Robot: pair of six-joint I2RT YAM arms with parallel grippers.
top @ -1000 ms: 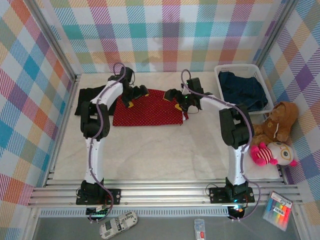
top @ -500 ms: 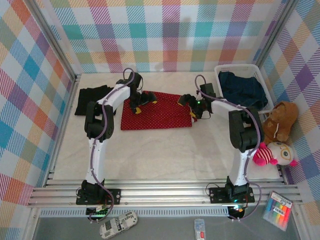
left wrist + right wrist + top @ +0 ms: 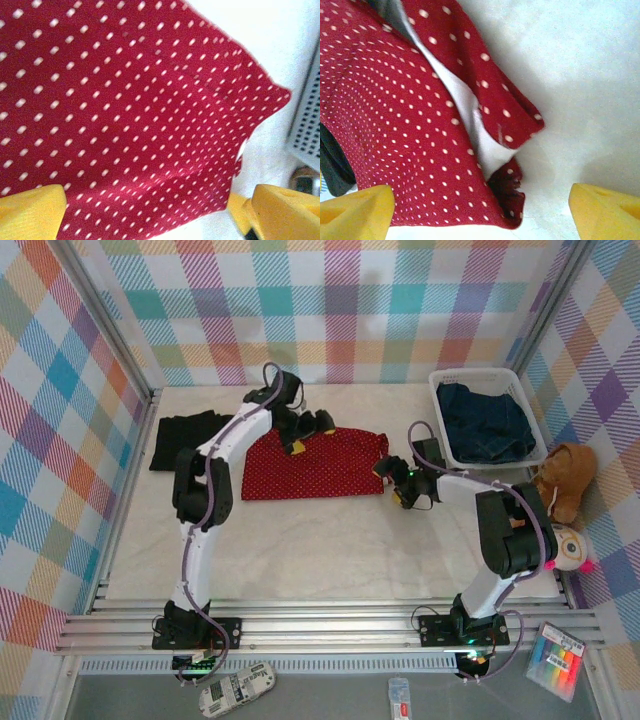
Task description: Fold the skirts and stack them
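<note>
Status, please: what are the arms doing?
Left tool open over red dotted skirt. Right tool open at its rumpled right edge. Nothing held. White basket stands apart.

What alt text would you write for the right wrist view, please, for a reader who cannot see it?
A red skirt with small white dots lies rumpled on the white table, a pale inner layer showing at its folded edge. The right gripper hovers open over it, one yellow fingertip in each lower corner.
</note>
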